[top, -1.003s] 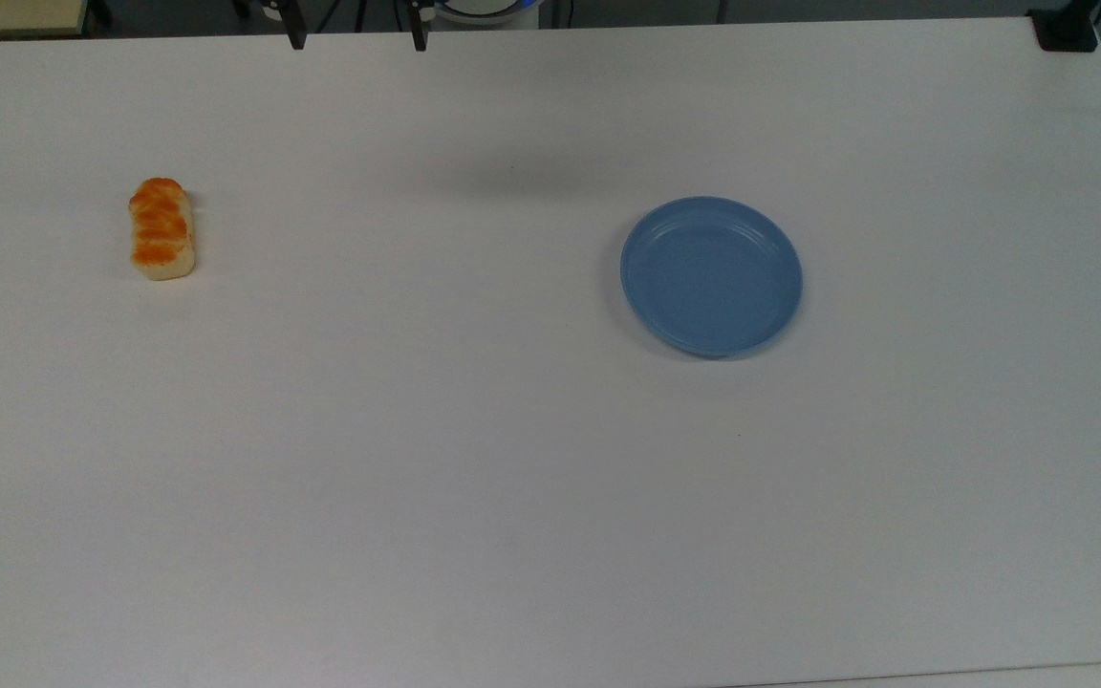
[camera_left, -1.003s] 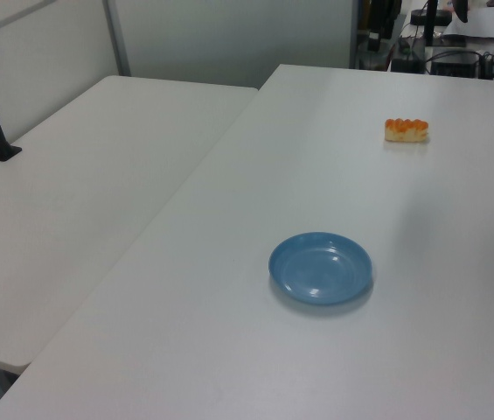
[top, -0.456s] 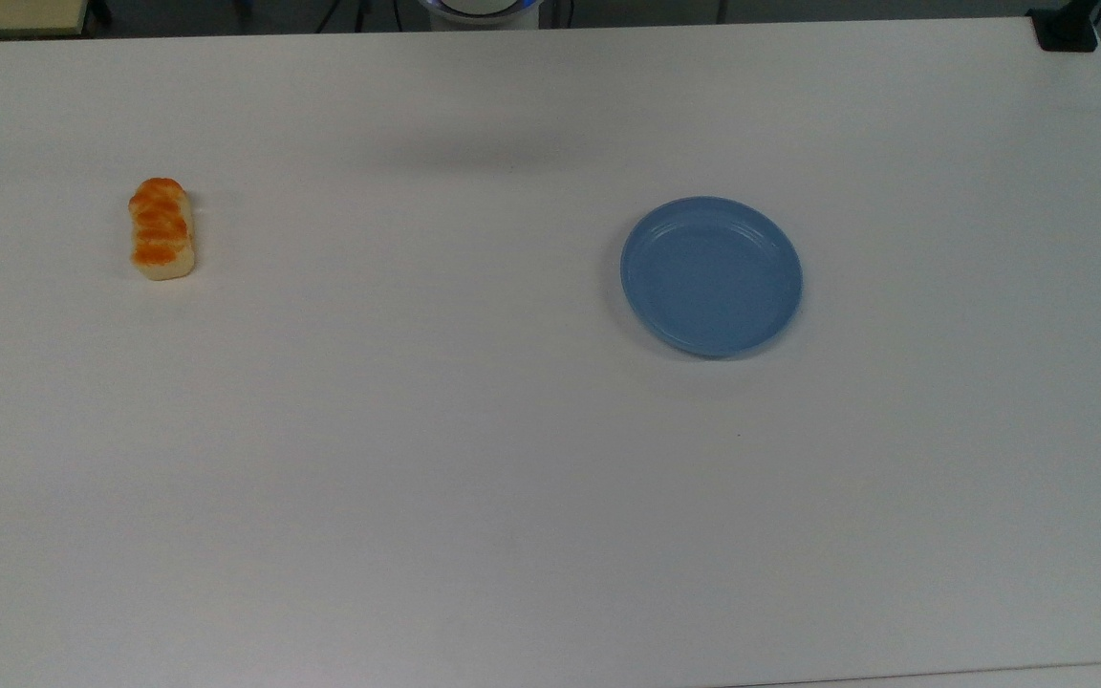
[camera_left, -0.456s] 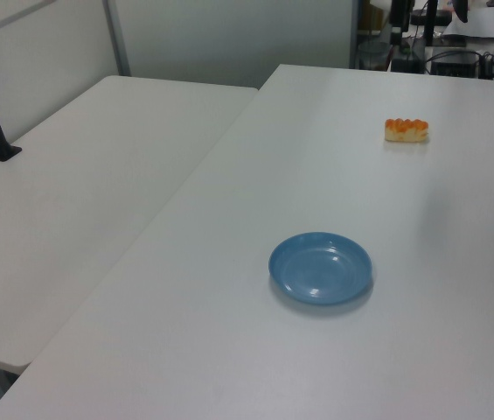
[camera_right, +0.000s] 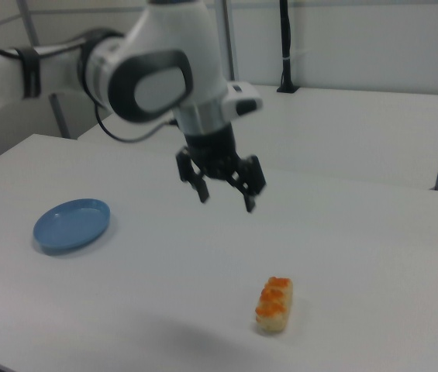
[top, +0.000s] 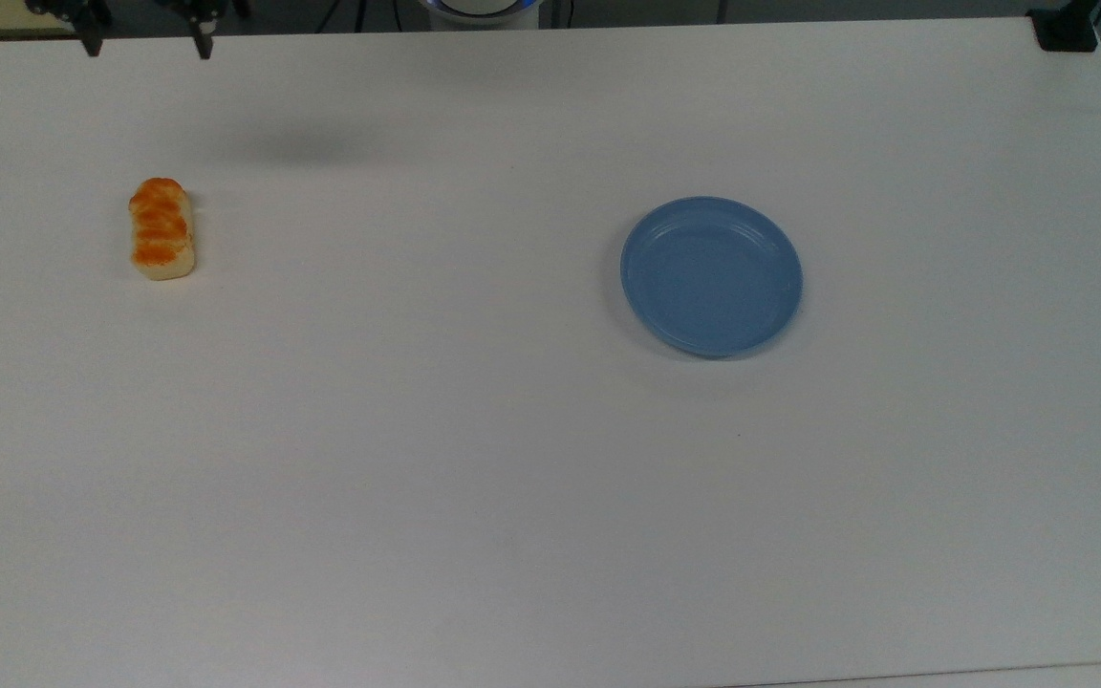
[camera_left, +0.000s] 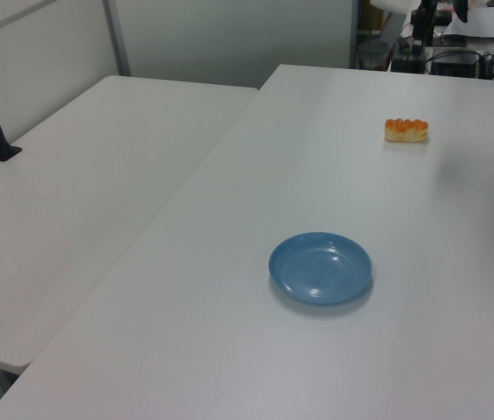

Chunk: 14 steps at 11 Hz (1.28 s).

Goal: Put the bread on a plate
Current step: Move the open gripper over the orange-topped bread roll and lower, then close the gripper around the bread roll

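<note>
**Bread lying below and ahead of the spread fingers**

The black two-finger gripper [camera_right: 225, 188] on the white Franka arm [camera_right: 153, 74] is hanging in the air above the white table [top: 474, 459], its fingers [camera_right: 201, 188] standing apart with nothing between them. The small oblong loaf of bread with pale beige sides and a glossy orange-brown segmented top [camera_right: 274, 304] is resting on the table, well below the fingers and toward the right view's lower right.

In the top view the fingers are showing at the far edge, and the bread [top: 161, 228] is sitting nearer than they are, almost straight in line with them. Its long axis is running from far to near in the top view, while the two fingers are spaced left to right across it. So the gap is seemingly already lining up across the loaf's narrow width, and the coming move is likely calling for a reach nearer and a descent, with little turning.

The round shallow blue plate with a ridged rim [top: 711, 276] is waiting bare, well apart on the top view's right.
</note>
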{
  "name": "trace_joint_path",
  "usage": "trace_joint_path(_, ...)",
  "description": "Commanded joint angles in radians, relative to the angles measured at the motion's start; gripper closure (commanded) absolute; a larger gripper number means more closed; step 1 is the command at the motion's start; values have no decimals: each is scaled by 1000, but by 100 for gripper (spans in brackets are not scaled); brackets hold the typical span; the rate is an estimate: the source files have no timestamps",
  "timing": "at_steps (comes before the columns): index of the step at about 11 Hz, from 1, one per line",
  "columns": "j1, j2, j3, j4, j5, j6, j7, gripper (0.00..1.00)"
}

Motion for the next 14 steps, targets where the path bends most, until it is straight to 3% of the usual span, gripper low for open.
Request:
trace_joint_path(1, -24, 15, -10, -182, -1, 263, -51, 0)
trace_joint_path(9, -122, 209, -15, -202, -2, 459, -93, 0)
trace_joint_path(14, -124, 267, -8, -209, 1, 502, -87, 0)
